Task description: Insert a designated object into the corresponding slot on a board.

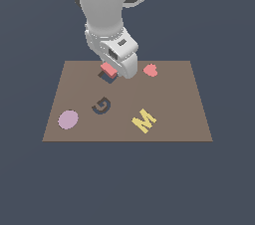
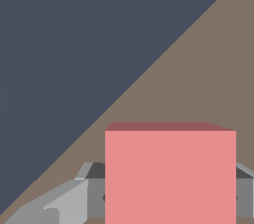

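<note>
Plain dark blue-grey ground surrounds the brown board (image 1: 164, 119). Exterior view: the gripper (image 1: 113, 72) holds the salmon-red square block (image 1: 109, 69) at the board's far edge, right above the dark slot (image 1: 105, 76), one corner of which shows beneath; probably held low to line up for insertion. G cutout (image 1: 101, 105), yellow M (image 1: 144, 120), pink oval (image 1: 68, 119) and red heart piece (image 1: 150, 70) lie apart.

Wrist view: block (image 2: 170, 176) fills the lower middle of the frame, grey fingers (image 2: 64, 203) clamped on its sides; slot hidden.

Two letters read on the board (image 1: 189, 114): a dark G (image 1: 101, 105) and, just beside it toward the exterior view's right, a yellow M (image 1: 144, 120). No other text shows.
</note>
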{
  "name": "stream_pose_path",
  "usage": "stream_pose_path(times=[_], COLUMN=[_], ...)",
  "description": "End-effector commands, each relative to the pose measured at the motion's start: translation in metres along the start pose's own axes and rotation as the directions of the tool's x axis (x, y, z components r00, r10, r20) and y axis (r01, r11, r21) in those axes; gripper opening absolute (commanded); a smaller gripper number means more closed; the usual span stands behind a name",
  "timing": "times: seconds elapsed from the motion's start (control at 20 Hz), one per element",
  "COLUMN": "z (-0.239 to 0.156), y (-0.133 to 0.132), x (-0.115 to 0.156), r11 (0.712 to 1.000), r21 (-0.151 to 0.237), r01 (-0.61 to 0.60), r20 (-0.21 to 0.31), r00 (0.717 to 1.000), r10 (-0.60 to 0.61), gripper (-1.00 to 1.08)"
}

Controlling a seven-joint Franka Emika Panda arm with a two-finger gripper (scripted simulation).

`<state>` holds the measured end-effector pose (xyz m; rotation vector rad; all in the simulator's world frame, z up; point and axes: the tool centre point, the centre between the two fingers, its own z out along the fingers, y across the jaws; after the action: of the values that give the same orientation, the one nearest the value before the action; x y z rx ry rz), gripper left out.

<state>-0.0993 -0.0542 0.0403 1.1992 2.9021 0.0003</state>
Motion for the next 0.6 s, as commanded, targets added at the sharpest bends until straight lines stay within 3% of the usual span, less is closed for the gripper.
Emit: stream_pose_path(times=[0.0,0.55], z=[0.0,0.0], y=[0.0,0.0], x=[-0.006,-0.02], r11=[0.999,0.99], r21=[0.0,0.0], r01=[0.043,0.142], r20=[0.0,0.0], r00=[0.999,0.99], r10=[-0.043,-0.142], gripper=[-1.0,-1.0])
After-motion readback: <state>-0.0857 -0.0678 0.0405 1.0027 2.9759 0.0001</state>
